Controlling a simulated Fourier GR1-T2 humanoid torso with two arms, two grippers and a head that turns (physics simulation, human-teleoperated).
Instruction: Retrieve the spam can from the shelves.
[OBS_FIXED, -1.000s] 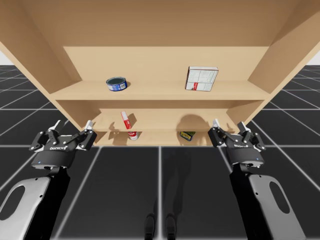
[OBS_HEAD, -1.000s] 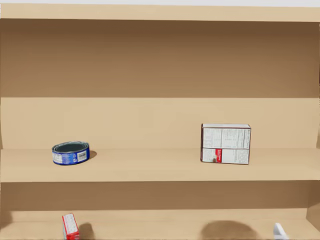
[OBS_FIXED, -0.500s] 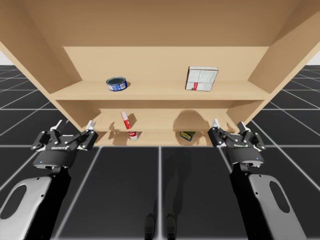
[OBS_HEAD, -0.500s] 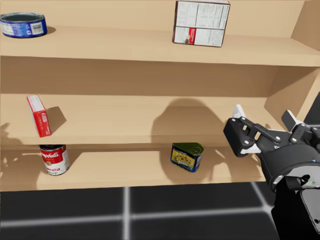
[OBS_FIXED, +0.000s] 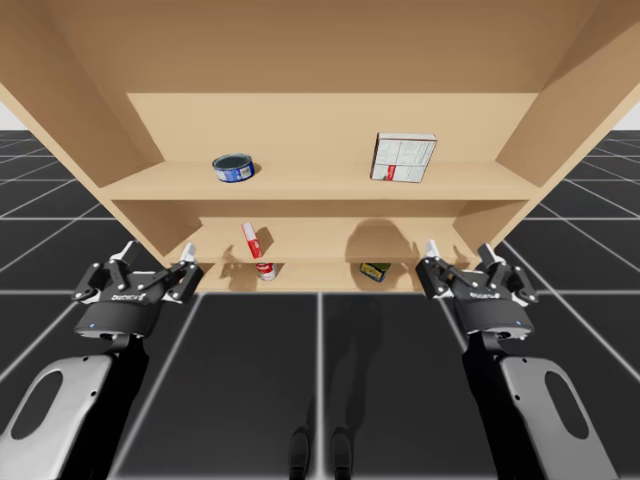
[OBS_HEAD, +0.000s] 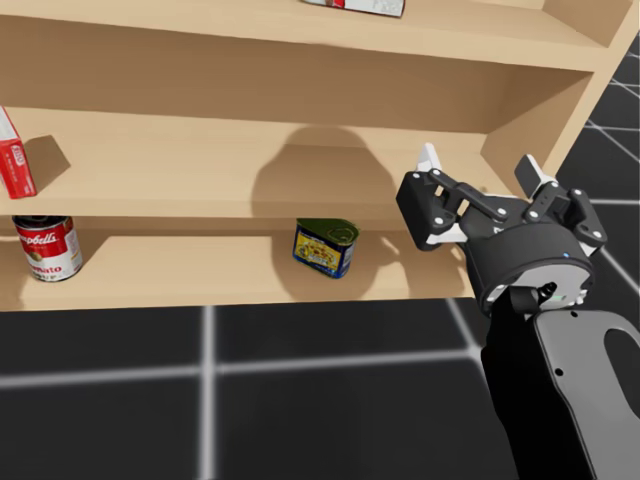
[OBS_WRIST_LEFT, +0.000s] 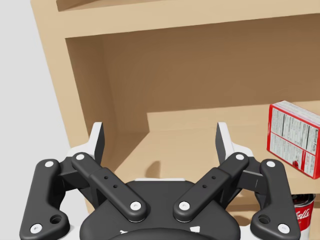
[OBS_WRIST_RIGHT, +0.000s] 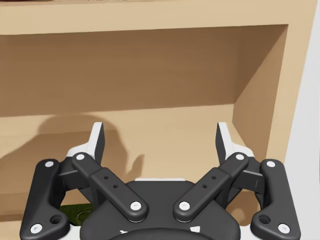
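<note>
Since the spam can (OBS_HEAD: 326, 247) is judged rigid, smooth and weighty, its flat sides should be pinched by the wide-open right gripper (OBS_FIXED: 460, 252).

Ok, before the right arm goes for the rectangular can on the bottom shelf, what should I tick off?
1. Target found: the blue and yellow rectangular can stands on the bottom shelf: ok.
2. Right gripper open and empty: ok.
3. Right gripper level with the can: not ok, the can lies below its fingers' line.
4. Neighbours apart: the red and white round can stands far along the same shelf: ok.
5. Left gripper open, in front of the shelves: ok.
</note>
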